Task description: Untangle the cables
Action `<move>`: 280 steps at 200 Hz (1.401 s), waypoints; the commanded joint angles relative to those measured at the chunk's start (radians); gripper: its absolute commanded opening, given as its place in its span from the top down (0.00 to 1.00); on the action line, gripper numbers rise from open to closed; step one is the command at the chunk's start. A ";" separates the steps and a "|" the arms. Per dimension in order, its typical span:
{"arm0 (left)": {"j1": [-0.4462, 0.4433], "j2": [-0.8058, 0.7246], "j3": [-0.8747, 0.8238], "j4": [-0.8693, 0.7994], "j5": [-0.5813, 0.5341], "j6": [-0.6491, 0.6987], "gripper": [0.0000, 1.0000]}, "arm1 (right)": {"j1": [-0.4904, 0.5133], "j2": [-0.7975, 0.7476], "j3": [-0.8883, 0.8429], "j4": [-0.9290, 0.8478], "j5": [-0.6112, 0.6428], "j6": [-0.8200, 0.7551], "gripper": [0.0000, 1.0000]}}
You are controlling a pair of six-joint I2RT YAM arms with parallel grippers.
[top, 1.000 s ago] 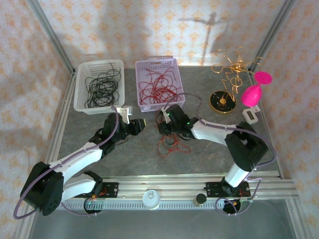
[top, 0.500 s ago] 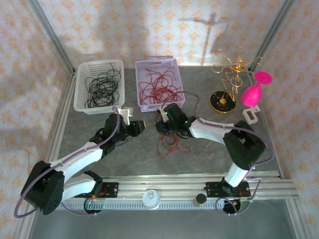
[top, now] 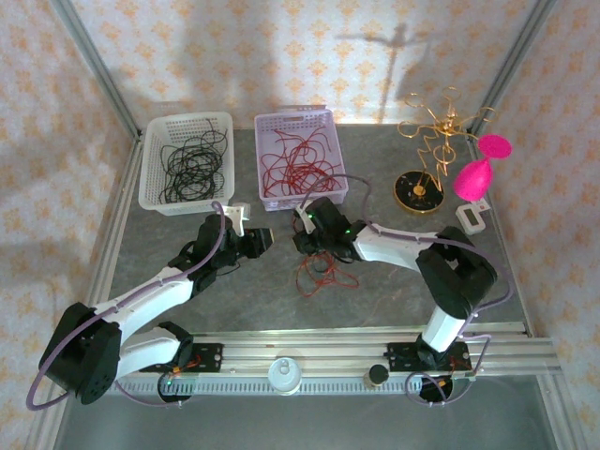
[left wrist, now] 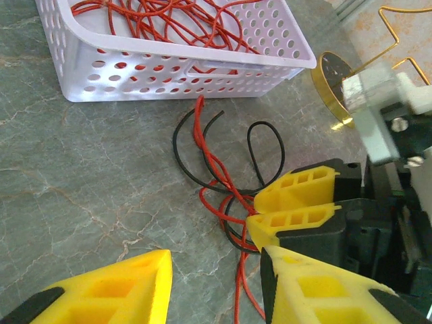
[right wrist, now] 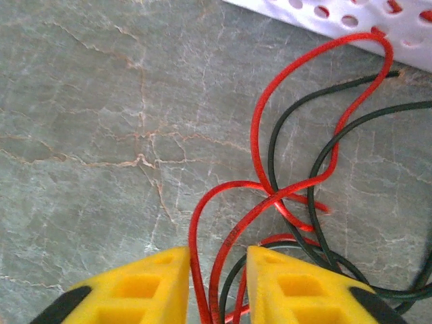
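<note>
**Right gripper closing on the red-and-black tangle below the lilac basket**

The cables (top: 323,272) lie in a loose knot on the grey, marble-veined table (top: 394,286), at 6 o'clock from the lilac basket (top: 330,118) in the top view. They are thin, glossy and round in section. Red loops cross over and under black ones, and one red end reaches up to touch the basket's perforated wall.

The right gripper (right wrist: 217,255) has its ribbed yellow fingers closing on the tangle, with red and black strands loose in the gap between them. The left gripper (left wrist: 216,256) sits at 9 o'clock from the knot, its yellow fingers partly open with nothing between them.

The lilac basket is moulded plastic pierced with round holes and holds a heap of red strands (top: 292,161). At 9 o'clock from it, a white lattice basket (top: 150,178) holds coiled black strands (top: 192,164). At 3 o'clock, a stiff gold wire ornament (top: 436,127) rises from a round dark base, with a bright pink object (top: 476,173) just beside it.
</note>
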 commanded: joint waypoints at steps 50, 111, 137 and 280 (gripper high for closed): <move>-0.003 -0.022 0.031 -0.025 0.015 0.029 0.60 | 0.008 -0.117 0.021 -0.071 0.050 0.001 0.95; -0.005 -0.147 0.025 0.019 0.208 0.018 0.54 | 0.008 -0.444 -0.104 -0.078 0.009 -0.002 0.98; -0.005 -0.184 0.017 0.089 0.321 -0.024 0.51 | 0.008 -0.545 -0.146 -0.066 -0.060 -0.054 0.98; -0.051 -0.167 0.021 0.221 0.232 -0.344 0.47 | 0.013 -0.748 -0.300 0.131 -0.093 -0.476 1.00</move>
